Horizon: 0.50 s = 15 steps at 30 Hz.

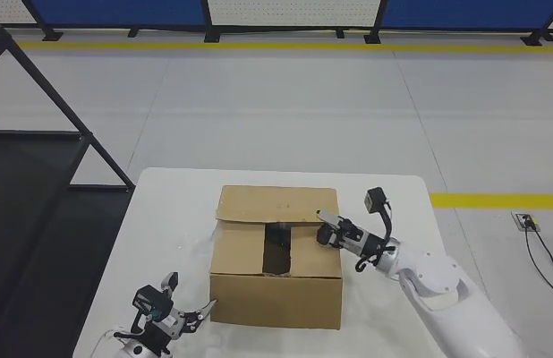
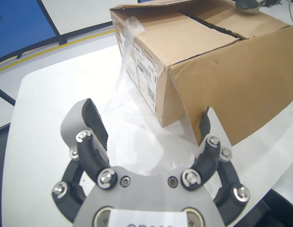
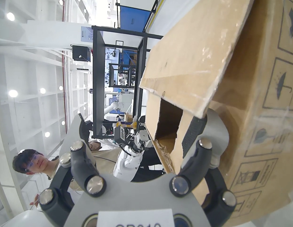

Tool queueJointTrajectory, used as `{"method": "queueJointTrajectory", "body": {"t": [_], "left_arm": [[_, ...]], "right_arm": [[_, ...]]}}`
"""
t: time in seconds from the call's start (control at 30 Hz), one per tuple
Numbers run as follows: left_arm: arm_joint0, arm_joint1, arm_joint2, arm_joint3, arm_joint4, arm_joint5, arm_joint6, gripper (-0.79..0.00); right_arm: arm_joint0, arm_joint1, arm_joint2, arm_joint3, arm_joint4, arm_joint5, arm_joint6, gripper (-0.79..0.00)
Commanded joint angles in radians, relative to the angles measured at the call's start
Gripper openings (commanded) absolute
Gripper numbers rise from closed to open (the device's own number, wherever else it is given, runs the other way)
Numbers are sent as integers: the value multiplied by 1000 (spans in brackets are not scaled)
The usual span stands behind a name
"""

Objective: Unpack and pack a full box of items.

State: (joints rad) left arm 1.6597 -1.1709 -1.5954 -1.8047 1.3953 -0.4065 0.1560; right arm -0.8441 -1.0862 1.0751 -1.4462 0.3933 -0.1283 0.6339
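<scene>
Reads as a robotics lab hall. Beyond the white table (image 1: pixel 169 206): bare grey floor crossed by a yellow line (image 1: pixel 259 45), then a row of blue and white partition panels (image 1: pixel 115 11) on feet. Left of the table: black metal frame (image 1: pixel 35 133). Right of it: floor socket (image 1: pixel 525 220) with cable. Well away from the table: white gridded ceiling (image 3: pixel 30 72), round ceiling lights (image 3: pixel 10 16).
</scene>
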Motion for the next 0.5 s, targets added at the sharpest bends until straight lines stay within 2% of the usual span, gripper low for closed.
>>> {"method": "queueJointTrajectory", "body": {"t": [0.0, 0.27, 0.47], "left_arm": [[0, 0, 0, 0, 0, 0, 0, 0], [0, 0, 0, 0, 0, 0, 0, 0], [0, 0, 0, 0, 0, 0, 0, 0]], "right_arm": [[16, -7, -7, 14, 8, -17, -19, 0], [100, -46, -47, 28, -16, 14, -247, 0], [221, -84, -108, 99, -84, 87, -387, 0]]}}
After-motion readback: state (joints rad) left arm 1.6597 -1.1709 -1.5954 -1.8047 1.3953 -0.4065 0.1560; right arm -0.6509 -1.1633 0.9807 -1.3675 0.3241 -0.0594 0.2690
